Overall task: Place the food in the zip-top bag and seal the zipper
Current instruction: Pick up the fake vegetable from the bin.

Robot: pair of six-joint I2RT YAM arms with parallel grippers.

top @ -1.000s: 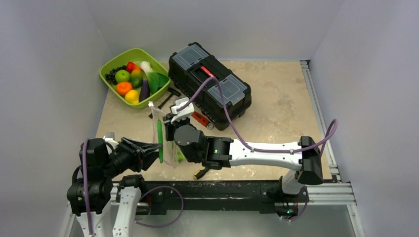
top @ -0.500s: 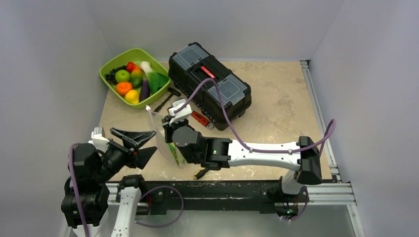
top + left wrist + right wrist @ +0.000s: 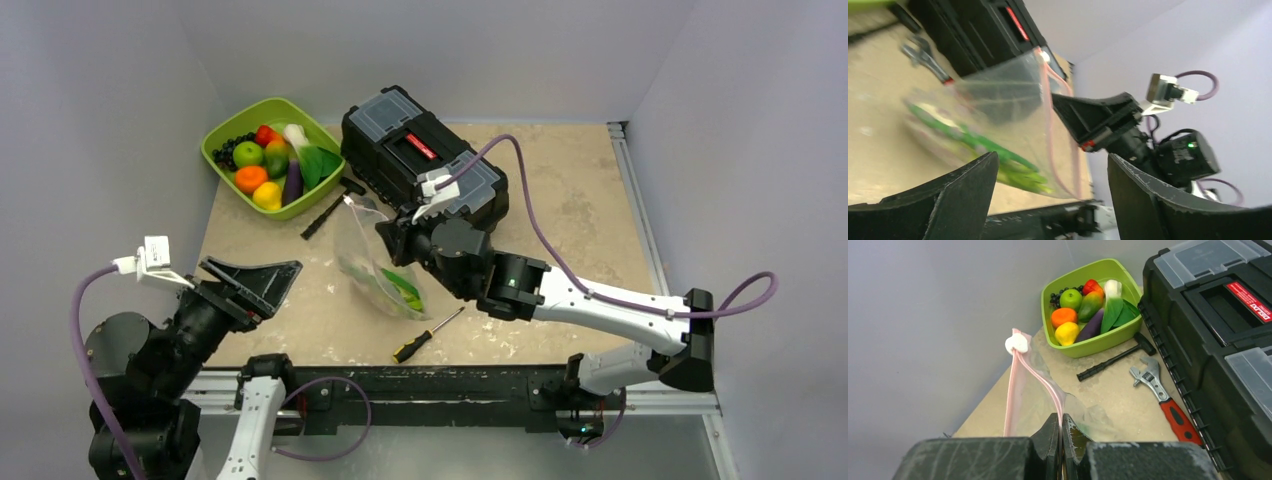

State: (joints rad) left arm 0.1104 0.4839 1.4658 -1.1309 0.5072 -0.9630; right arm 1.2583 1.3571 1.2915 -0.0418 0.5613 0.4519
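Tan stone-look counter (image 3: 560, 210). Far-left corner: green tray (image 3: 212, 140). Far edge, middle: black toolbox (image 3: 420, 160). Between them: hammer (image 3: 325, 212) and wrench (image 3: 1160, 392). Near edge: screwdriver (image 3: 428, 334). Middle: bag (image 3: 375, 265), contact with counter unclear.

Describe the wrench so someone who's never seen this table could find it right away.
Start at the big black toolbox. On the table between it and the lime-green tray lie two tools. The wrench is the one nearer the toolbox, with a silver head and red handle, unlike the all-black hammer beside it.
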